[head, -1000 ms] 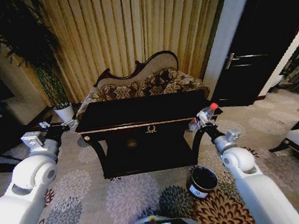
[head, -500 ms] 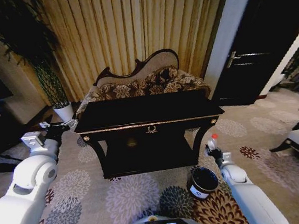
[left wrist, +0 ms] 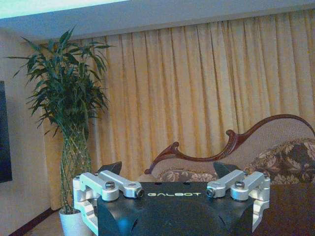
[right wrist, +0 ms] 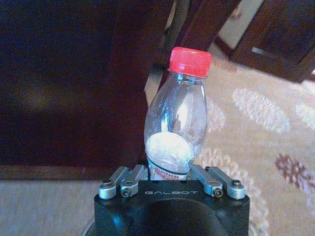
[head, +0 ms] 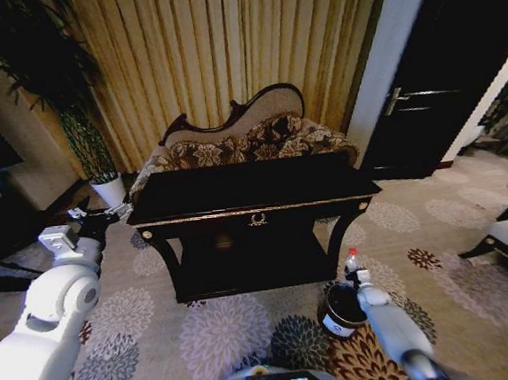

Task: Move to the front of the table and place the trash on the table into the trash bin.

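- Clear plastic bottle (right wrist: 175, 118) with a red cap stands upright in the right gripper (right wrist: 172, 178); the fingers are closed on its lower body at the label.
- In the head view, the right gripper (head: 358, 278) holds the bottle (head: 351, 265) low on the right side, just beside the far right rim of the trash bin (head: 342, 308) and near the right front leg of the table (head: 254, 190).
- Whether the bottle is directly over the bin opening or just past its rim cannot be told.
- The trash bin is a small round dark cylinder with a shiny rim and a white label on its near side. It stands on the patterned carpet (head: 222, 331), near the right front corner of the table.
- The table is dark and glossy, with a gold front emblem (head: 256, 218) and a lower shelf.
- The left gripper (left wrist: 170, 191) is held up at the far left, off the left end of the table. Its fingers stand apart and hold nothing.
- In the head view, the left gripper (head: 91, 213) sits near the white plant pot (head: 109, 191).
- A patterned sofa (head: 245, 142) stands behind the table, in front of gold curtains (head: 215, 47).
- The left wrist view shows a tall green plant (left wrist: 69, 113) beside the curtains (left wrist: 197, 93) and the curved sofa back (left wrist: 246, 135).
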`<state>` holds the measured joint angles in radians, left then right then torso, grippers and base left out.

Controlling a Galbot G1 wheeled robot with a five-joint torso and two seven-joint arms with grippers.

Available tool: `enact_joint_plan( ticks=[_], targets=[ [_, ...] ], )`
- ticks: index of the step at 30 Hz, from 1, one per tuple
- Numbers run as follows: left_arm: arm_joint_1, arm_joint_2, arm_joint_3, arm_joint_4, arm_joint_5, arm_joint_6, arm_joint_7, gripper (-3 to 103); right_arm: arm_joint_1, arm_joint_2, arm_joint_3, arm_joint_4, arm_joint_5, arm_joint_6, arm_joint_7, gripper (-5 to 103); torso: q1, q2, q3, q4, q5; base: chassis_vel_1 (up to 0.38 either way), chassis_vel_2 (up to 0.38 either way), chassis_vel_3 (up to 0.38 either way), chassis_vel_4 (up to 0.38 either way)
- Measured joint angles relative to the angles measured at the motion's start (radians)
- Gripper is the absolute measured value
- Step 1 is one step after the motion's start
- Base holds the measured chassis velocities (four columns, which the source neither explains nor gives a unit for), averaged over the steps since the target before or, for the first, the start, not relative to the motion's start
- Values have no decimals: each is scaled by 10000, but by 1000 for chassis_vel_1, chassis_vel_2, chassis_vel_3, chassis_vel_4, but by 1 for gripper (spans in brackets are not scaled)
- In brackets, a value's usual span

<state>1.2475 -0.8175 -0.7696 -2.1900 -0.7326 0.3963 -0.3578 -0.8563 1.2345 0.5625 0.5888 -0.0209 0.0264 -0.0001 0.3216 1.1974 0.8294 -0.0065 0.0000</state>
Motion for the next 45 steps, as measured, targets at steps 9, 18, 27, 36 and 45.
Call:
enact_joint_plan(
  ticks=[9, 18, 27, 36, 45],
  targets=[
    [2, -22, 35, 24, 16, -20, -6, 100, 420, -44, -9, -1693, -289, 323, 0, 29, 0, 0, -1, 0, -1, 0, 0, 0, 0],
    [-80, -27, 211, -58, 39, -29, -8, 100, 408, -139, -8, -1593, -149, 398, 1, 37, -1, 0, -1, 0, -2, 0, 0, 0, 0],
    [-42, 12, 125, -116, 39, -30, -16, 100, 326, -156, 30, -1402, -2, 350, 0, 70, -1, 1, -1, -1, -2, 0, 0, 0, 0],
    [-60, -10, 164, -80, 39, -29, -19, 100, -75, -158, 142, 111, 911, 116, 1, 100, -2, 0, 0, -6, 2, 0, 0, 0, 0],
    [-26, -174, 212, -218, 43, 42, -33, 100, -1498, 299, 1755, 6502, 2056, -1285, 6, 100, -1, 0, -2, 0, -13, 0, 0, 0, 0]
  ],
)
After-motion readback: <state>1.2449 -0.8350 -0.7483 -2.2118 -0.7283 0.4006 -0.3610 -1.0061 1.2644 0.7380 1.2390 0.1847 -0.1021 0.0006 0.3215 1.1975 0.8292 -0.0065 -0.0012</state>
